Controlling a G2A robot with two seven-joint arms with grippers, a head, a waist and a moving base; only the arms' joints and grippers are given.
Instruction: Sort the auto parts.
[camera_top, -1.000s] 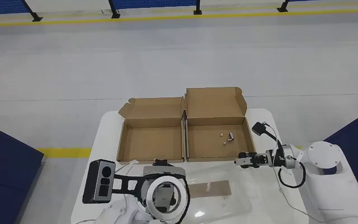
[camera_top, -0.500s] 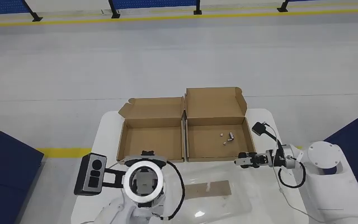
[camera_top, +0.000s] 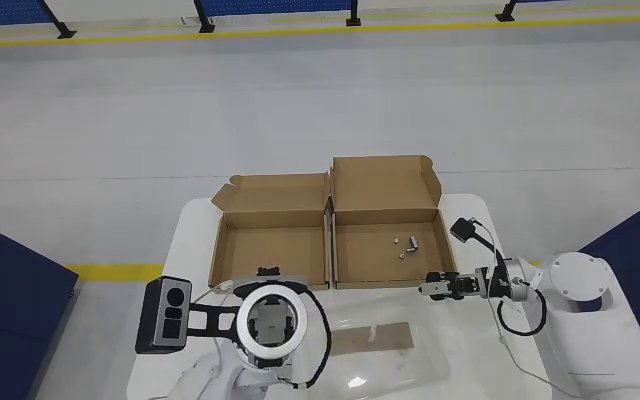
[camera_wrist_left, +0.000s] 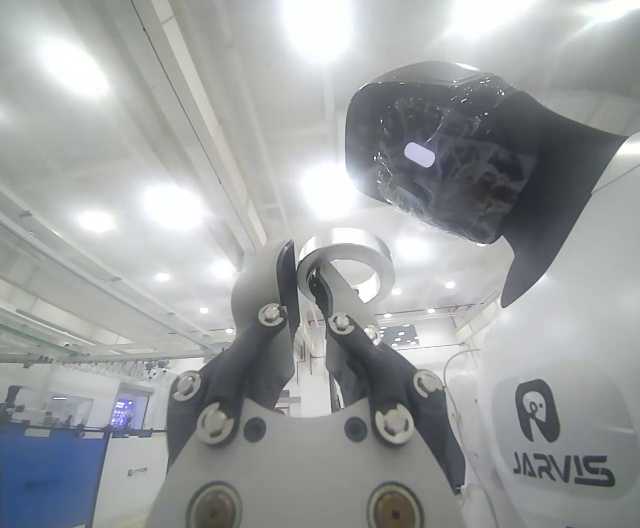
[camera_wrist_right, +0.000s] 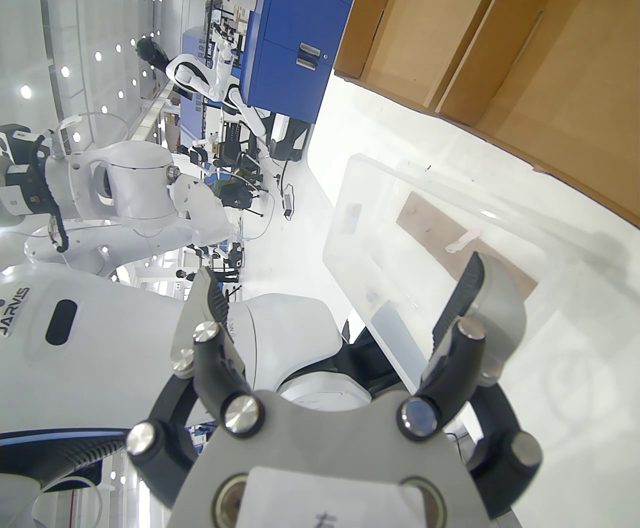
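Grips a shiny silver metal ring (camera_wrist_left: 350, 260) in the left claw (camera_wrist_left: 299, 272), one finger inside the hole and one outside, so pinches only the thin wall. Holds it lifted well above the white bench (camera_top: 190, 225), close under the head camera, probably to let the part be inspected before choosing a box. Faces two open brown cardboard boxes, side by side and touching: the left box (camera_top: 270, 255), and the right box (camera_top: 370, 250) with a few small metal pieces (camera_top: 405, 245) on its floor. Appears to use them as the two sorting places. Rests the right claw (camera_wrist_right: 340, 265) open wide, gripping nothing, just beside the near wall of the right box, likely out of the way and ready. Has also a clear plastic tray (camera_wrist_right: 350, 200) at the near side of the bench, with a flat brown cardboard piece (camera_top: 372, 338) in or under it; cannot tell which.
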